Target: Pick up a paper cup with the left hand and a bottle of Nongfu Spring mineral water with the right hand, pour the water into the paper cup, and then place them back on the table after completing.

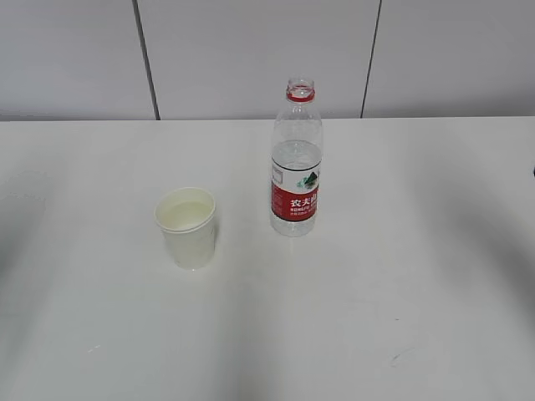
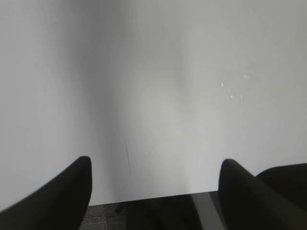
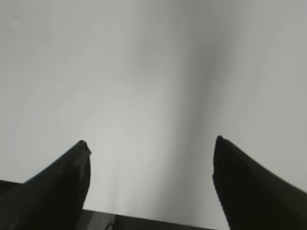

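Note:
A white paper cup (image 1: 186,226) stands upright on the white table (image 1: 376,292), left of centre, with pale liquid in it. A clear Nongfu Spring bottle (image 1: 296,159) with a red label and red neck ring stands upright to its right, a little farther back, uncapped and partly filled. Neither arm shows in the exterior view. My left gripper (image 2: 156,165) is open and empty over bare table near the front edge. My right gripper (image 3: 151,143) is open and empty over bare table. Cup and bottle are out of both wrist views.
A grey panelled wall (image 1: 251,58) runs behind the table. The table's front edge (image 2: 158,197) and dark floor show below both grippers. Faint scuff marks (image 1: 401,355) lie on the tabletop.

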Controlling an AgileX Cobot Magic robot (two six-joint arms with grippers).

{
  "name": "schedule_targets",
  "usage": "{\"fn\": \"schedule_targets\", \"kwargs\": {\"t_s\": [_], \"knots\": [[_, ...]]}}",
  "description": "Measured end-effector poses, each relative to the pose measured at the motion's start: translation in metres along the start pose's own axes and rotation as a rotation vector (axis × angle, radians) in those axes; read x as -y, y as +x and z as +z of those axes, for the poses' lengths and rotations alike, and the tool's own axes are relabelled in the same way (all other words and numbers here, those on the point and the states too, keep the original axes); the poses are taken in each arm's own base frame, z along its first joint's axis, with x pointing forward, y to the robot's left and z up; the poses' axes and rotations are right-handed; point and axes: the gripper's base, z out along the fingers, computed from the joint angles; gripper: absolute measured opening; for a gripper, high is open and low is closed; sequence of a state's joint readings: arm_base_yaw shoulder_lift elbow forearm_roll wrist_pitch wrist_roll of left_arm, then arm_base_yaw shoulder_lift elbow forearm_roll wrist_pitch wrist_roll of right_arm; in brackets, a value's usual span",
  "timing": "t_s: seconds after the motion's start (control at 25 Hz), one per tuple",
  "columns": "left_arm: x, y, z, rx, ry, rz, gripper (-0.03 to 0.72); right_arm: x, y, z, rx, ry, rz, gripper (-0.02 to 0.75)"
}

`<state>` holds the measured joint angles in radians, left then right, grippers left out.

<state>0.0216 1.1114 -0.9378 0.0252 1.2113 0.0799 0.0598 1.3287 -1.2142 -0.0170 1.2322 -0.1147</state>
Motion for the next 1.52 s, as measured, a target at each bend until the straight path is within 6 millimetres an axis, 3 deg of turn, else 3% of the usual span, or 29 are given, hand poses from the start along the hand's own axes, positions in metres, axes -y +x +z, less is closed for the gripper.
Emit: {"fn": "schedule_targets", "kwargs": {"t_s": [0.24, 0.44, 0.72, 1.0, 1.52], "knots": [[0.005, 0.058, -0.019, 0.122, -0.005, -0.006, 0.501, -0.007, 0.057, -0.012, 0.027, 0.005, -0.003, 0.592], [0.010, 0.095, -0.035, 0.262, 0.010, -0.016, 0.501, -0.010, 0.092, -0.011, 0.096, 0.018, -0.004, 0.588], [0.019, 0.135, -0.030, 0.360, 0.060, -0.026, 0.501, -0.015, 0.139, 0.002, 0.141, 0.036, -0.011, 0.587], [0.023, 0.163, -0.024, 0.453, 0.067, -0.025, 0.501, -0.016, 0.188, 0.018, 0.182, 0.100, -0.033, 0.587], [0.030, 0.206, -0.035, 0.715, 0.080, -0.015, 0.501, -0.022, 0.246, -0.013, 0.577, 0.160, -0.007, 0.589]]}}
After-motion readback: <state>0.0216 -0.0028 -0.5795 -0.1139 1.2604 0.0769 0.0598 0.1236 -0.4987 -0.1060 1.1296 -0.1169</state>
